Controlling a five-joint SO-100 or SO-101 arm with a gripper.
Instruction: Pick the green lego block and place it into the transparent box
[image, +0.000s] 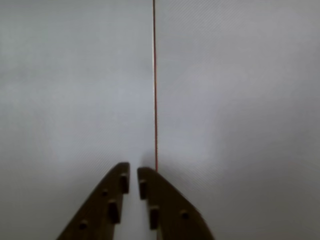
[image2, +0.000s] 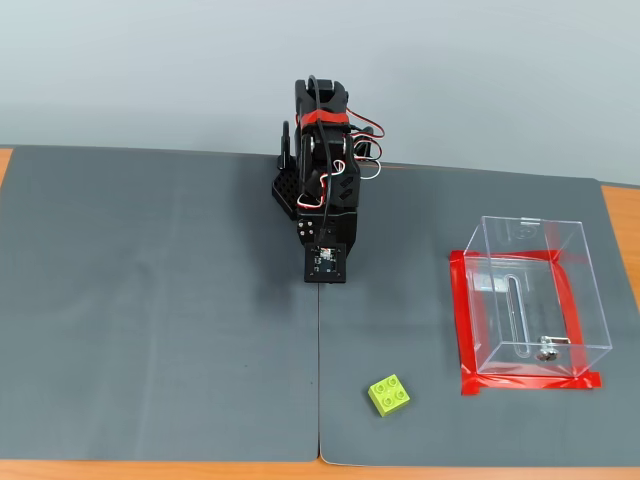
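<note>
Jaws nearly clenched, empty, over bare grey mat (image: 75, 75). Green lego block (image2: 388, 393) sits at five o'clock from your arm (image2: 322, 180), left of transparent box (image2: 530, 295); approaching unopened, you would likely knock it away.

In the fixed view, the green lego block (image2: 388, 393) lies left of the transparent box (image2: 530, 297).

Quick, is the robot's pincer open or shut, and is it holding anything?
Pincer: shut, or nearly so, with only a thin gap between the tips, and holding nothing. The green lego block lies on the mat.
</note>
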